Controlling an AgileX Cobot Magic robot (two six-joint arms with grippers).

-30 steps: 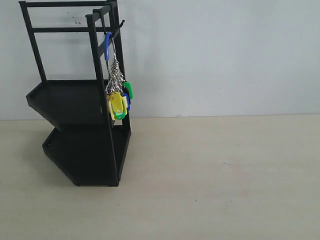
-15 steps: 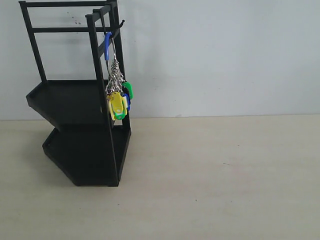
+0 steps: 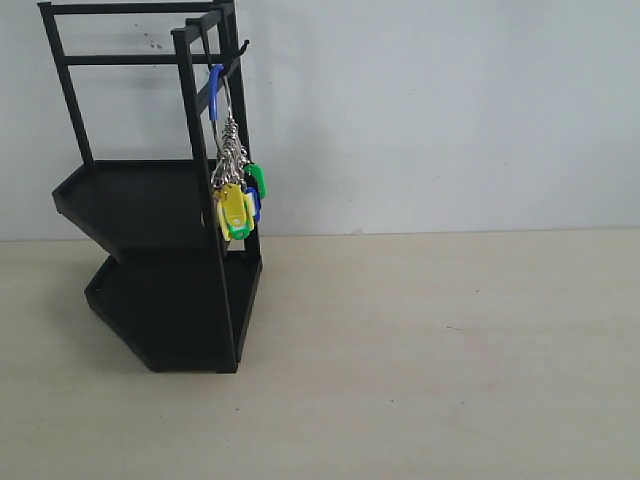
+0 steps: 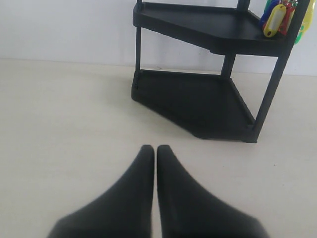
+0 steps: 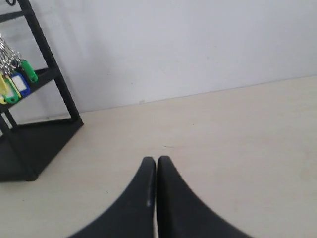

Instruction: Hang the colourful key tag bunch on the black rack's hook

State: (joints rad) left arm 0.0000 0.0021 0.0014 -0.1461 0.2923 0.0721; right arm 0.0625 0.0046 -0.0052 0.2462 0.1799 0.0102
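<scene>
- so the colourful key tag bunch hangs off the hook on the black rack
- left hand and right hand each shut, over the bench

Left claw and right claw closed, holding nothing.

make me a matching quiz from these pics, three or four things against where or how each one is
1. colourful key tag bunch
2. black rack
3. left tool
4. hook

a. shut, holding nothing
b. stands on the table
c. hangs off the black rack
d. carries the blue loop

Pairs: 1-c, 2-b, 3-a, 4-d
</scene>
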